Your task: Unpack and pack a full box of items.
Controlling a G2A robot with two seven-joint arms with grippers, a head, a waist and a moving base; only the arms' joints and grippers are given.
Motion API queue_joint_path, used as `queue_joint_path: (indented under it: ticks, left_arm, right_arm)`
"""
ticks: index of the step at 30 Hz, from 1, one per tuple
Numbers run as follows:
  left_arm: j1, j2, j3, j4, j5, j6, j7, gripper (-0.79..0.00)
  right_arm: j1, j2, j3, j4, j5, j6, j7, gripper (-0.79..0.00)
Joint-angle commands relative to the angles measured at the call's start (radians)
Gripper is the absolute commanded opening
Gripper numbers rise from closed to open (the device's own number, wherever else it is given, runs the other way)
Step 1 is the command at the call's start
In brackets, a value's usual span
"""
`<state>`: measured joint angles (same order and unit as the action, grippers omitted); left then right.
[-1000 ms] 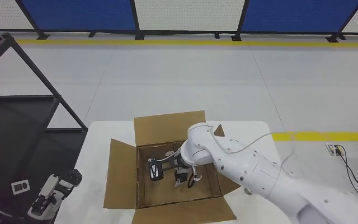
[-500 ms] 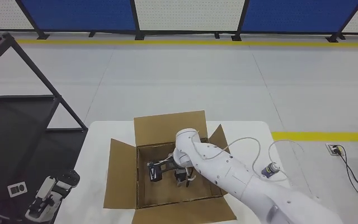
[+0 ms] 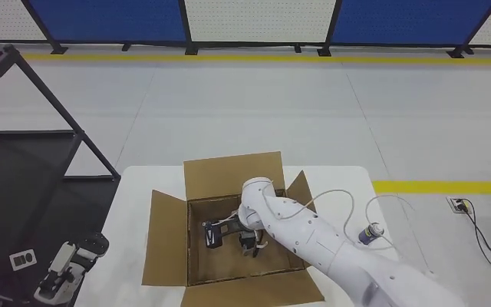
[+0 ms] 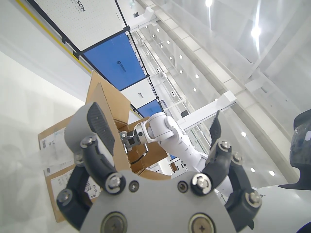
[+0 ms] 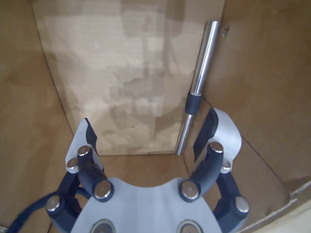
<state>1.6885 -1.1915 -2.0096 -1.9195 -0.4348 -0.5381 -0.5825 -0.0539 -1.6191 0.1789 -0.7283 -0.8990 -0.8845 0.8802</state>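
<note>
Right arm dropped deeper into box (image 3: 230,175). My right fingers (image 5: 149,124): wide open, empty, just beside metal rod (image 5: 200,73) on box floor. Can (image 3: 372,232) on bench at box's 3 o'clock. Rod next out, I judge.

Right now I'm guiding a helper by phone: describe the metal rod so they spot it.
Find the open cardboard box on the table. On its floor, along one wall, lies the metal rod: shiny chrome with a black collar, unlike the can outside.

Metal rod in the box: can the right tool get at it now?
Probably yes: the right tool is open inside the box, nothing over the metal rod; but it lies along a wall, which may crowd the grasp.
</note>
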Motion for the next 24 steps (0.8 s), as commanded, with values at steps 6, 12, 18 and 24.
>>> queue_joint_path:
  ticks: [6, 12, 18, 24]
  left_arm:
    - [0.0, 0.0, 0.0, 0.0, 0.0, 0.0, 0.0, 0.0]
    - [0.0, 0.0, 0.0, 0.0, 0.0, 0.0, 0.0, 0.0]
    - [0.0, 0.0, 0.0, 0.0, 0.0, 0.0, 0.0, 0.0]
    - [0.0, 0.0, 0.0, 0.0, 0.0, 0.0, 0.0, 0.0]
  right_arm:
    - [0.012, -0.023, 0.013, 0.108, 0.016, -0.093, -0.056, 0.0]
    - [0.016, -0.052, 0.011, 0.179, 0.024, -0.128, -0.073, 0.0]
    - [0.019, -0.085, 0.014, 0.246, 0.043, -0.122, -0.081, 0.0]
    - [0.017, -0.117, 0.009, 0.314, 0.02, -0.081, -0.089, 0.0]
